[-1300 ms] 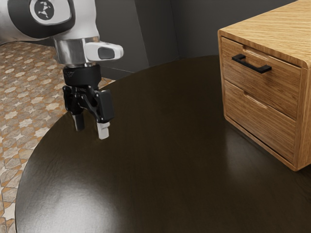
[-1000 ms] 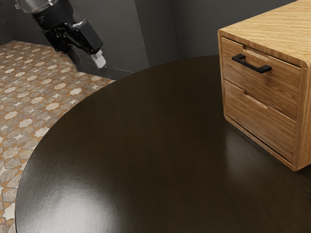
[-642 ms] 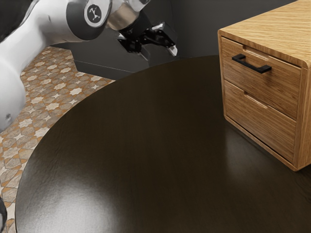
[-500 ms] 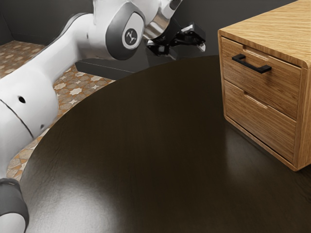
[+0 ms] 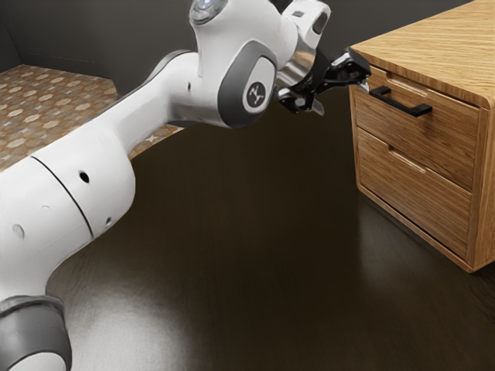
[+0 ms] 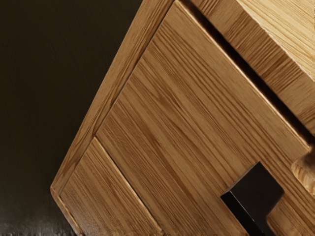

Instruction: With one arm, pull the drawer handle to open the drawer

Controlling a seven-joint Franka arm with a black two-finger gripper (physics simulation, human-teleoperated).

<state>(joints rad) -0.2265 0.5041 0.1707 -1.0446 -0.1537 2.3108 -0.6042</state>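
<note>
Round dark glossy tabletop [image 5: 255,255] with soft reflections. Patterned tile floor [image 5: 46,100] behind it at the exterior view's left. Dark grey wall [image 5: 116,31] at the back.

Wooden cabinet [image 5: 433,46] stands on the tabletop at the exterior view's right, with two drawers stacked. The top drawer [image 5: 414,127] carries a black bar handle [image 5: 400,101]. The lower drawer [image 5: 414,193] has no handle showing. Both fronts sit flush with the frame, so the top drawer is not pulled out.

White arm [image 5: 155,131] reaches in from the lower left across the tabletop. The gripper [image 5: 334,83] is raised off the surface, right by the cabinet's upper front corner, on the exterior view's left of the handle and not touching it. Fingers [image 5: 354,62] are apart, nothing between them.

Wrist view: top drawer front [image 6: 197,132] up close, one end of the handle [image 6: 253,196] in sight, lower drawer [image 6: 103,196] next to it, tabletop [image 6: 44,98] beyond.
</note>
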